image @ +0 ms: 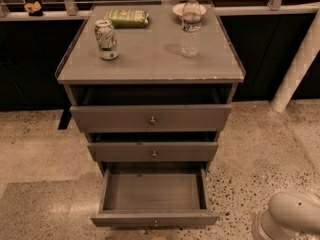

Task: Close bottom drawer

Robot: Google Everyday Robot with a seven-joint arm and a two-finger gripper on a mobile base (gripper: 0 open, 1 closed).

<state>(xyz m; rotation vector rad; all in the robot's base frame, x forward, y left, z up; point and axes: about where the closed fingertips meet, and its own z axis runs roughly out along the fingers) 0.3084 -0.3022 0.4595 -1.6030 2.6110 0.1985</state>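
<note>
The bottom drawer [154,217] of the grey-brown cabinet is pulled far out. Its grey box is empty and its small round knob [155,223] sits on the slim front panel near the frame's bottom edge. The middle drawer [153,151] and the top drawer [151,118] each stand slightly out. Only a white rounded part of my arm [290,216] shows at the bottom right, to the right of the bottom drawer and apart from it. My gripper is out of view below the frame's edge.
On the cabinet top [150,59] stand a can [106,39], a clear water bottle [190,26], a green packet [127,17] and a small bowl [177,9]. A white post [297,66] leans at the right. The floor is speckled terrazzo.
</note>
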